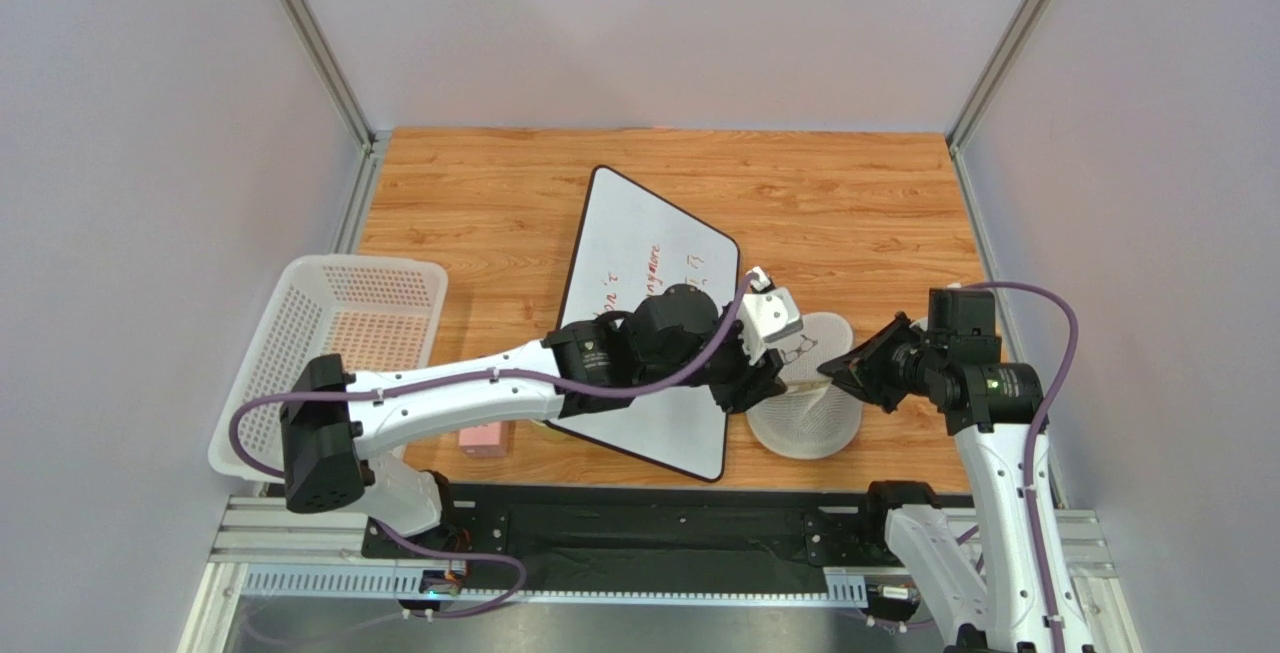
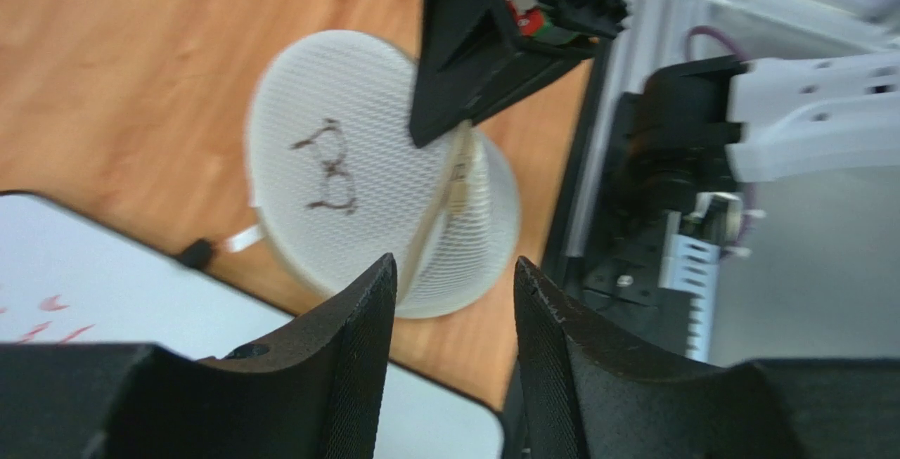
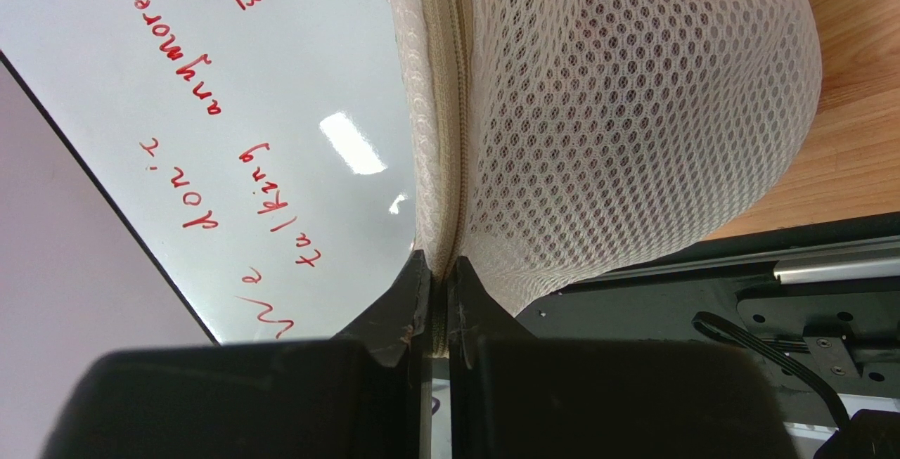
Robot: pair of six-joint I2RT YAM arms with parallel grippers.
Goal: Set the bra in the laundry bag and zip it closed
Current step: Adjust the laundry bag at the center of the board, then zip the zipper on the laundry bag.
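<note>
- A whiteboard (image 1: 646, 248) with red writing lies flat in the middle of the table (image 1: 842, 203).
- The left arm reaches across the whiteboard and hides part of it.
- A white basket (image 1: 361, 266) with holes sits at the far left, well apart from the bag.
- A pink box (image 1: 484, 440) lies between the basket and the whiteboard. The left arm is partly over it.
- The bag (image 1: 804, 398) is just beside the right edge of the whiteboard, near the front of the table.
- The bag is tipped on its side. Its round lid (image 2: 330, 169) faces the left arm, and the small dark bra drawing on it shows.
- The right gripper (image 3: 438, 290) is pinched tight on the bag's edge, right on the zip (image 3: 449, 111).
- The zip looks shut along the part that shows in the right wrist view. The rest of it is hidden.
- The left gripper (image 2: 454, 269) is open and holds nothing. It is near the bag and points at it, and its fingers (image 2: 354, 343) do not touch the bag.
- The right gripper sits between the left wrist camera and part of the bag.
- The bra cannot be seen in any view. Only pale mesh shows on the bag, so it cannot be told if the bra is inside.
</note>
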